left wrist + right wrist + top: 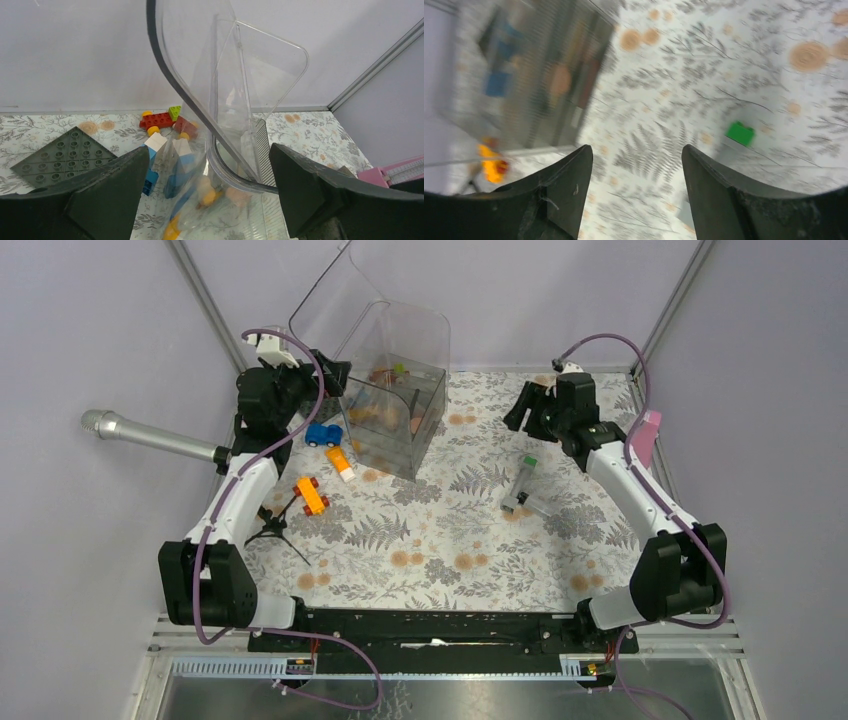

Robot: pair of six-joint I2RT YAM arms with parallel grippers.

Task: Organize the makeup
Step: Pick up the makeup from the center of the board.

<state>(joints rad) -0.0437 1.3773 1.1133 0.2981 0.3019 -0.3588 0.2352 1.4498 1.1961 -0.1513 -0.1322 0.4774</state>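
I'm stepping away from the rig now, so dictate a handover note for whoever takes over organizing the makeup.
Left gripper: open around the raised lid edge.
Right gripper: open, empty, above the table.
Makeup: some pieces inside the clear organizer box; grey tube with green cap lies on the table, right of it.
Done: those pieces boxed.
To do: box the tube, close the lid.

On my left I saw a silver microphone jutting in from beyond the floral cloth. A blue toy car sat far back on the left. An orange block lay just nearer, then an orange toy car, then a small black tripod. My left camera showed a dark green baseplate and a red brick car with yellow wheels. Something pink stood at the right edge.
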